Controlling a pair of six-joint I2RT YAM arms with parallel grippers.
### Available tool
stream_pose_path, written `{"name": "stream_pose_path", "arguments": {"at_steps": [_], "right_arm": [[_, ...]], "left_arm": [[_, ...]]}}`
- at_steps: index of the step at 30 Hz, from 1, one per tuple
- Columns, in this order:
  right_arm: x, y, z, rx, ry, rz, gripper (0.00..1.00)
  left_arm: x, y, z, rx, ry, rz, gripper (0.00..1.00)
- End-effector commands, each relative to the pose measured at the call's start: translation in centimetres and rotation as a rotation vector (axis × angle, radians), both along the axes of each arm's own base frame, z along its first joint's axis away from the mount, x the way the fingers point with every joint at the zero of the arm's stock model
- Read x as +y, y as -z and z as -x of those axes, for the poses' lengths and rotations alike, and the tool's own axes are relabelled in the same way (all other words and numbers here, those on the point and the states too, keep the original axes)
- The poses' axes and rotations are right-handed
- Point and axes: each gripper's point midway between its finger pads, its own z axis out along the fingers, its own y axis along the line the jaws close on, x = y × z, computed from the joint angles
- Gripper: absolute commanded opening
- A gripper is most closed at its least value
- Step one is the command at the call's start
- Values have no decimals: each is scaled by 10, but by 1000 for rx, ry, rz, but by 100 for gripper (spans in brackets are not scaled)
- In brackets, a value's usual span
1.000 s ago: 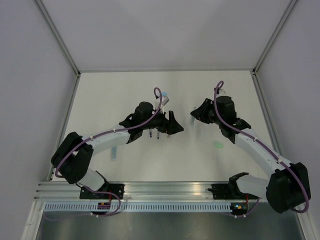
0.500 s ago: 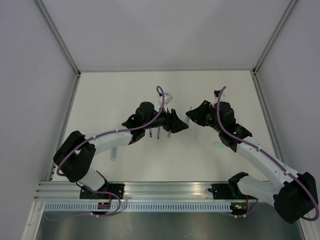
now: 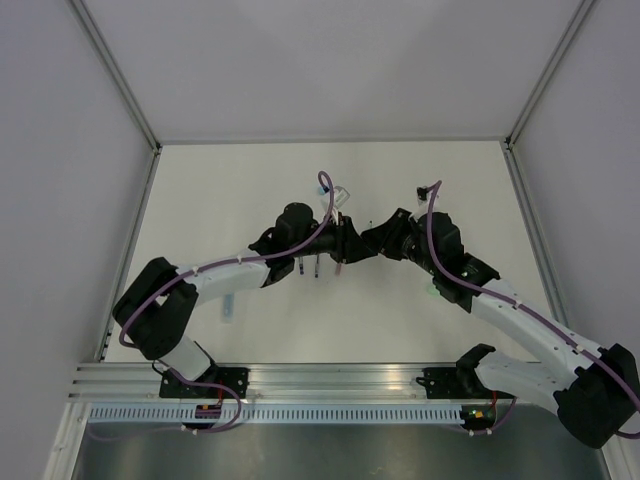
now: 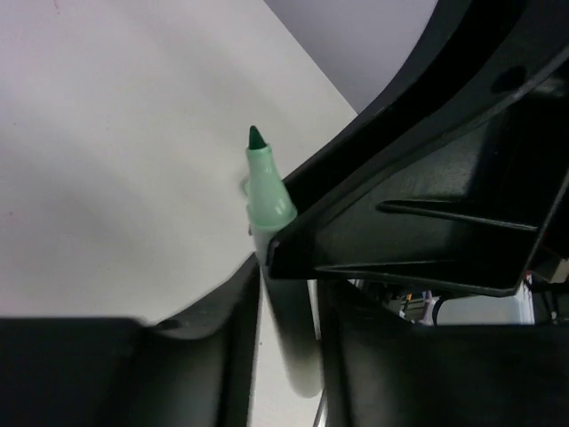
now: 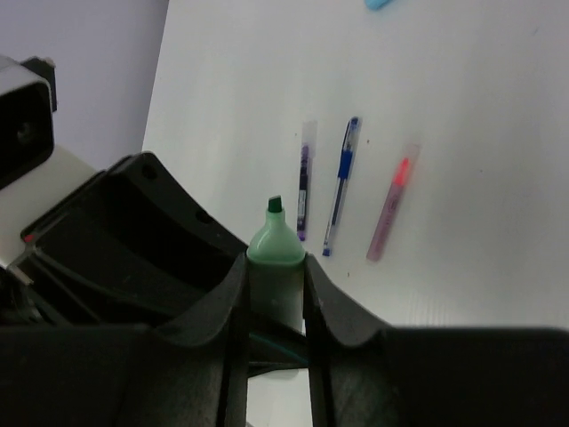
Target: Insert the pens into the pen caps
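Observation:
A pale green marker (image 5: 276, 245) with its dark tip bared stands between the fingers of my right gripper (image 5: 276, 267), which is shut on its barrel. Both grippers meet above mid-table, the left gripper (image 3: 348, 243) nose to nose with the right gripper (image 3: 378, 238). In the left wrist view the same marker (image 4: 267, 191) runs down between my left gripper's (image 4: 289, 302) fingers. One finger lies against it and a thin strip of table shows beside the other. A black pen (image 5: 305, 182), a blue pen (image 5: 342, 187) and a pink pen (image 5: 391, 218) lie side by side on the table.
The three pens (image 3: 317, 268) lie under the left forearm. A pale blue marker (image 3: 229, 306) rests at the left. A pale green cap (image 3: 433, 292) peeks out beside the right forearm. A light blue piece (image 5: 382, 3) shows at the top edge of the right wrist view.
The right gripper carried the green marker leftward and the left gripper moved right to meet it. The left jaws narrowed around the marker's barrel.

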Motion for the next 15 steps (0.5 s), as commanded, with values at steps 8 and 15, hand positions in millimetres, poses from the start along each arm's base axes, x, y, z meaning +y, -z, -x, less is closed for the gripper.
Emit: {"name": "stream_pose_path", "arguments": {"at_steps": [8,15], "right_arm": [[-11,-17,-2,-77,71,25,29],[-21,-28,-9,-41,130,75,49]], "left_arm": [[-5,-24,14,-24,89,36,2],[19,-10,24,-49,56,-65,2]]}}
